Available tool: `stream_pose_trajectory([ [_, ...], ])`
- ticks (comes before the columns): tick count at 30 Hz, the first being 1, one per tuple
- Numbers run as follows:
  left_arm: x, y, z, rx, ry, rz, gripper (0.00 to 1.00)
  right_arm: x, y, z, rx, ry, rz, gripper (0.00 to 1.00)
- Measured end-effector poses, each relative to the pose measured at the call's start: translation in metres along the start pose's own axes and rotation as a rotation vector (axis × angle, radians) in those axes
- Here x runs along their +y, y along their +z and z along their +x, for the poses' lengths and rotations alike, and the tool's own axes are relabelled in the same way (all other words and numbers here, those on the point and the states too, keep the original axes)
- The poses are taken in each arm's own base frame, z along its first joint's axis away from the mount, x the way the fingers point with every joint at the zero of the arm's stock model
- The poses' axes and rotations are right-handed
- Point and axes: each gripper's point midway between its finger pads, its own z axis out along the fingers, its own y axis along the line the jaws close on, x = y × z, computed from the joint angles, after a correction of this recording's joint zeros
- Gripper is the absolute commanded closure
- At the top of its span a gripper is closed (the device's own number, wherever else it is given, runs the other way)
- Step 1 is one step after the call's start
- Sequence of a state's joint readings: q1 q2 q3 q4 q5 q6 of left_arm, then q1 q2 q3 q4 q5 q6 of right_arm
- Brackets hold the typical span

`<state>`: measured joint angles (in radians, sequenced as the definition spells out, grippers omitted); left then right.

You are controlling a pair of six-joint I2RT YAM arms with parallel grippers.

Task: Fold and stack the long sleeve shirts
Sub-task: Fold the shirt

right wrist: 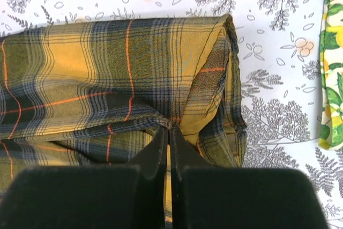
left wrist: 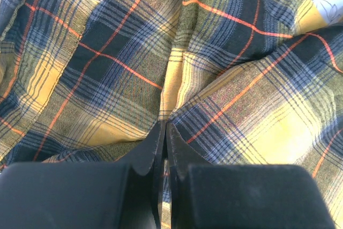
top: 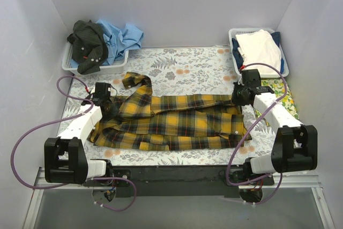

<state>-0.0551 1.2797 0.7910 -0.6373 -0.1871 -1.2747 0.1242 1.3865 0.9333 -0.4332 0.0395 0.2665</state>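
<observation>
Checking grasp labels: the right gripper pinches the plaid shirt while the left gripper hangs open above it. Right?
No. The left gripper is shut on the plaid flannel shirt too, as the left wrist view shows; the right gripper pinches it as stated.

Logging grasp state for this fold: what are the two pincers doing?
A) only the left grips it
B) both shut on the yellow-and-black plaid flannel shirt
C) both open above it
B: the left pincer and right pincer are each shut on the yellow-and-black plaid flannel shirt.
</observation>
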Motion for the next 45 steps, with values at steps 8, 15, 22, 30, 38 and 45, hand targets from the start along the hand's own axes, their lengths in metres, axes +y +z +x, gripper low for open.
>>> stream_pose_trajectory([
  [8,0.002,0.003,0.005,0.027,-0.006,-0.019,0.97,-0.003,-0.022,0.028,0.07,0.045,0.004,0.67],
  [15,-0.003,-0.005,-0.011,-0.004,-0.015,-0.019,0.95,-0.002,-0.032,0.038,0.082,0.123,0.012,0.68],
  [22,0.002,-0.004,-0.019,-0.019,-0.028,-0.048,0.92,0.015,0.001,0.013,0.116,0.127,-0.043,0.69],
  [30,0.009,-0.005,-0.018,-0.007,-0.026,-0.062,0.32,0.028,0.04,0.025,0.198,0.126,-0.115,0.7],
  [38,0.002,-0.017,-0.037,-0.061,-0.037,-0.028,0.21,0.02,0.058,0.053,0.291,0.131,-0.094,0.73],
  [45,0.008,-0.001,-0.05,-0.048,-0.115,-0.024,0.2,0.013,0.059,0.053,0.306,0.153,-0.046,0.75],
])
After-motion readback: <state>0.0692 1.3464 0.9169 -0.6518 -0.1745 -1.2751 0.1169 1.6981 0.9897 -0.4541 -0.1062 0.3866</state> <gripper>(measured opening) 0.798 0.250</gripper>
